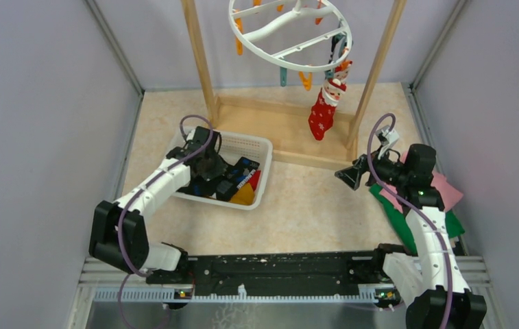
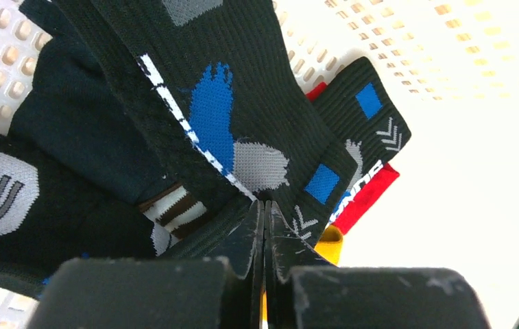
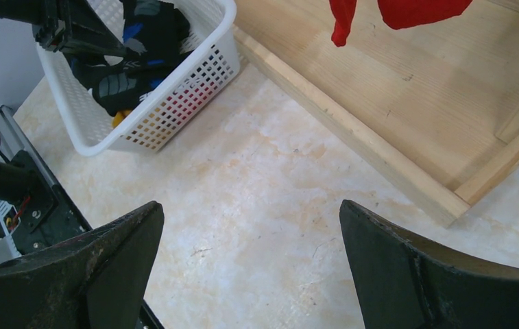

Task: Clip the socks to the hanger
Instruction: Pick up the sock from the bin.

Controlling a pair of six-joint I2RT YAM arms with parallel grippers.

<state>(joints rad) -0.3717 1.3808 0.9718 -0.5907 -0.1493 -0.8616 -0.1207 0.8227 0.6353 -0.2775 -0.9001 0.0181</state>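
Socks (image 2: 215, 116) in basket (image 3: 174, 103) | L gripper (image 2: 264, 203) closed | R gripper (image 3: 249, 209) wide

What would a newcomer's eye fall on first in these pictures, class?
A red sock with white marks hangs from the white hanger inside the wooden frame at the back. At left, the left pincer, shut, reaches into a white basket of black socks; the right pincer stands open above the table.

I see black socks (image 2: 229, 68) with blue, grey and white marks, a white basket (image 2: 393, 48), a red sock (image 1: 323, 115) with white flecks, a white hanger (image 1: 277, 24).
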